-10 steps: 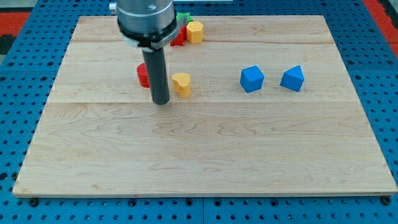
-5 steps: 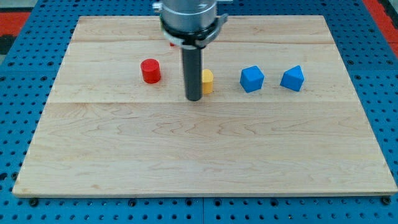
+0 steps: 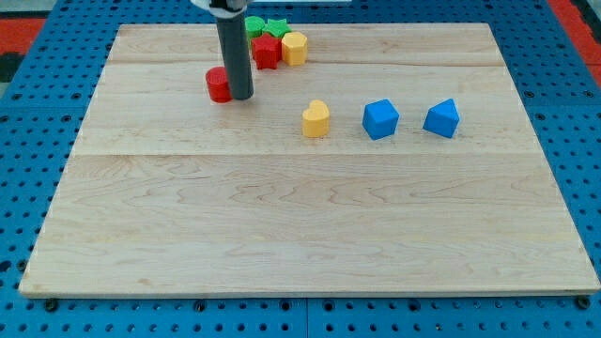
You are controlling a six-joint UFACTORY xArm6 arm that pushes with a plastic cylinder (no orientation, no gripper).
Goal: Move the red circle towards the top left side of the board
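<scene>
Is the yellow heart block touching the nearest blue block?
No, the yellow heart block stands apart from the nearest blue block, with bare board showing between them.

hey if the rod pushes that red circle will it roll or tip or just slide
Probably just slide: the red circle is a squat cylinder standing on its flat end. The wooden board looks smooth, so it should glide easily. With my tip against its right side, an off-centre push may swerve it.
</scene>
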